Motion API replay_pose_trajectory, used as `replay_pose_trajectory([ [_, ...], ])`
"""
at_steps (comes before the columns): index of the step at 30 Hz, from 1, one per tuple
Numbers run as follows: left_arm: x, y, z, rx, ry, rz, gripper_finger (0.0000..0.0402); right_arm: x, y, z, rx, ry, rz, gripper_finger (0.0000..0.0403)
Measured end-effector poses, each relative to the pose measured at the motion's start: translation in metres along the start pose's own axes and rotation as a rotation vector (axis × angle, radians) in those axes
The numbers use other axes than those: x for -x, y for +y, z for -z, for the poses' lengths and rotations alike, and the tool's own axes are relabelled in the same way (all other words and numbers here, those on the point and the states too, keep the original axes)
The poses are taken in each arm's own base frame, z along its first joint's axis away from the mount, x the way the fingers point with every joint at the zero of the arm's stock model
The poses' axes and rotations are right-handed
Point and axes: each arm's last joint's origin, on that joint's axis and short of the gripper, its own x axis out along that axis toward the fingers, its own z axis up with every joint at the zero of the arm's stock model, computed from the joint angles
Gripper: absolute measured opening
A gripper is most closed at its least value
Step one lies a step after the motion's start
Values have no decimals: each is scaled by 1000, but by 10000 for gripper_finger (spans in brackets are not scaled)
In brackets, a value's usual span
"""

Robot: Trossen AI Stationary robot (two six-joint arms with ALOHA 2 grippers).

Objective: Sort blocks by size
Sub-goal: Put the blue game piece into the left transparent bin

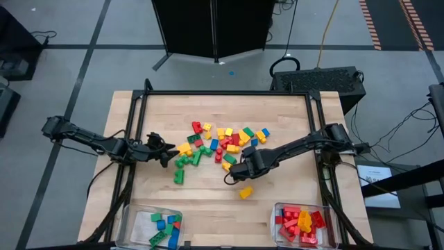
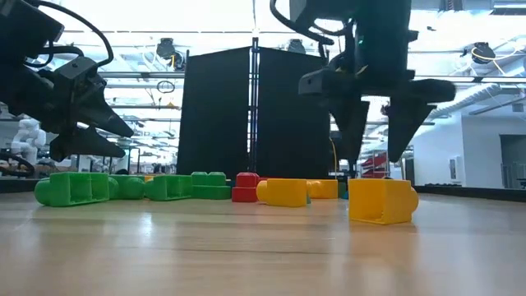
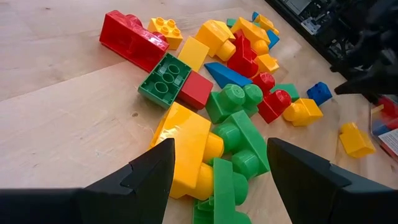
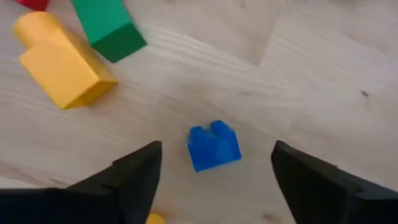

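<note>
No writing can be read on anything. The near-left bin [image 1: 154, 226] holds green and blue blocks; the near-right bin [image 1: 301, 223] holds red and yellow ones. The right gripper [image 1: 234, 171] hangs with fingers spread, empty, above a small blue block [image 4: 213, 147]. The left gripper [image 1: 164, 153] is open beside the block pile [image 1: 220, 144] at mid-table.

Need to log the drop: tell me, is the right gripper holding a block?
No. The right gripper is open with empty space between its fingers, and a small blue block lies loose on the table beneath it.
</note>
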Motion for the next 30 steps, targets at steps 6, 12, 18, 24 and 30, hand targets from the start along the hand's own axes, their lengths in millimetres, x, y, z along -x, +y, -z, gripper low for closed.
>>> replay_pose_trajectory([
  [6, 0, 0, 0, 0, 1, 0, 255, -18, -1, -3, 29, 10, -42, 334],
  [12, 0, 0, 0, -1, 1, -1, 255, -36, -15, 1, 24, 74, 19, 328],
  [18, 0, 0, 0, -9, 2, -2, 255, -46, -15, 3, 44, 79, -19, 306],
  [24, 0, 0, 0, -9, 2, -3, 255, -53, -13, 4, 63, 70, -81, 266],
  [30, 0, 0, 0, -8, 1, -3, 255, -55, -11, 3, 58, 73, -90, 183],
])
